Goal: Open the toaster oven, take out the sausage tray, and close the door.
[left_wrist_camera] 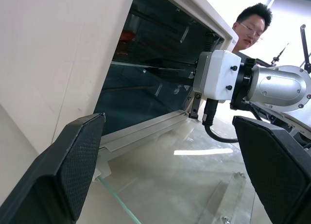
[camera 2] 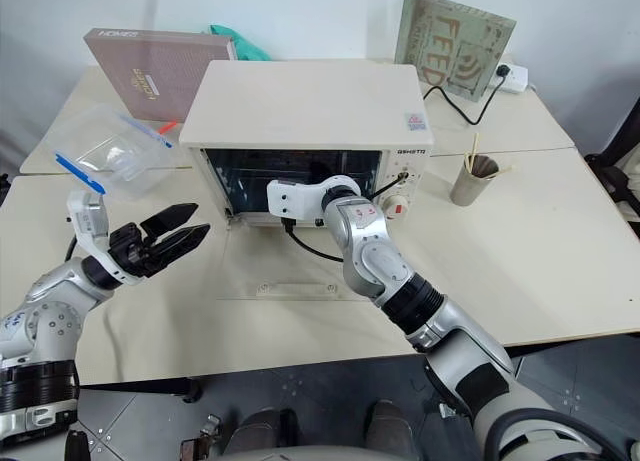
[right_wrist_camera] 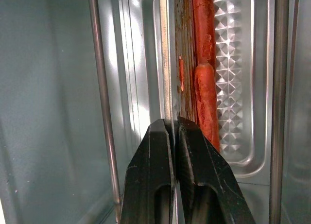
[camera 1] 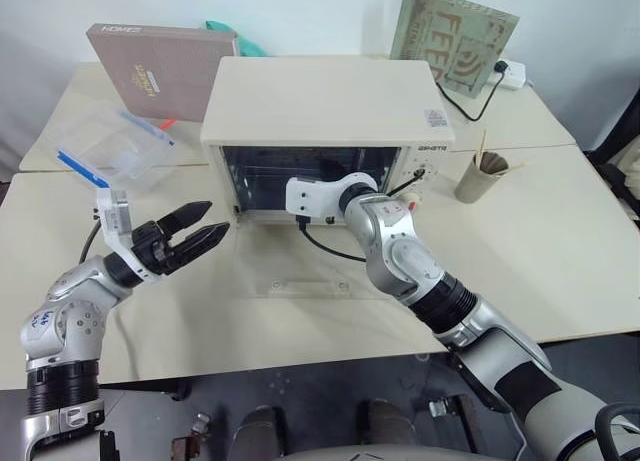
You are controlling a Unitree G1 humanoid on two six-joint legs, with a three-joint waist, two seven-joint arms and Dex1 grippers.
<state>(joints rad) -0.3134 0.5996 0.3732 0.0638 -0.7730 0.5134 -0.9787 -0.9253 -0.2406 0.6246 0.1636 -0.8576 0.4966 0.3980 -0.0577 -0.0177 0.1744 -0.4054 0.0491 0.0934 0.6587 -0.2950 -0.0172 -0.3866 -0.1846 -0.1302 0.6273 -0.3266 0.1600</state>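
The cream-white toaster oven [camera 1: 320,101] stands mid-table with its glass door [camera 1: 300,276] folded down flat on the tabletop. My right arm reaches into the oven's mouth. In the right wrist view my right gripper [right_wrist_camera: 172,123] is shut on the thin rim of the silver sausage tray [right_wrist_camera: 233,88], which still sits inside the oven with a red sausage [right_wrist_camera: 204,83] on its ridged base. My left gripper [camera 1: 215,219] hovers open and holding nothing, just left of the oven's front corner, above the table.
A brown flat box [camera 1: 160,66] and a clear blue-edged container [camera 1: 110,146] lie to the left of the oven. A paper cup with sticks [camera 1: 482,176] stands to its right. A green board [camera 1: 455,36] and a power strip [camera 1: 510,73] sit behind. A person [left_wrist_camera: 252,22] is beyond the table.
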